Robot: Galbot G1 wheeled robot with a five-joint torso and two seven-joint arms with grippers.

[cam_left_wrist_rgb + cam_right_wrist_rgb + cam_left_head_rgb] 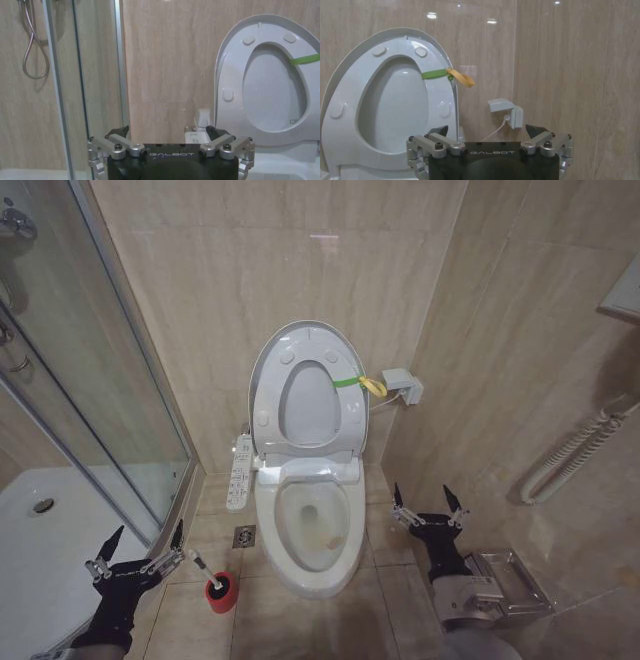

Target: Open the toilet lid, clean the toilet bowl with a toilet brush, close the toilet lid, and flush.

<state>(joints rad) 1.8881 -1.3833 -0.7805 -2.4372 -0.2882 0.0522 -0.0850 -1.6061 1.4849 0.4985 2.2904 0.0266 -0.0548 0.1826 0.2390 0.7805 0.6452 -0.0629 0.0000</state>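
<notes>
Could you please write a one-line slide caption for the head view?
Toilet lid raised, toilet bowl exposed, toilet brush in its red holder, open left gripper and right gripper flanking.

Lid (235, 71) is running off the edge in my left wrist view, its far side cut away. In my right wrist view its base (370, 165) is sinking behind the right gripper (490, 131) body. Brush (203, 568) head is sitting hidden inside the red cup (222, 592). Left arm (105, 620) is leaving the head view's lower edge. Bowl (312, 525) stains are reading as yellowish smudges, too small for me to tell more. Shower tray (40, 530) is being cut off at the side.
</notes>
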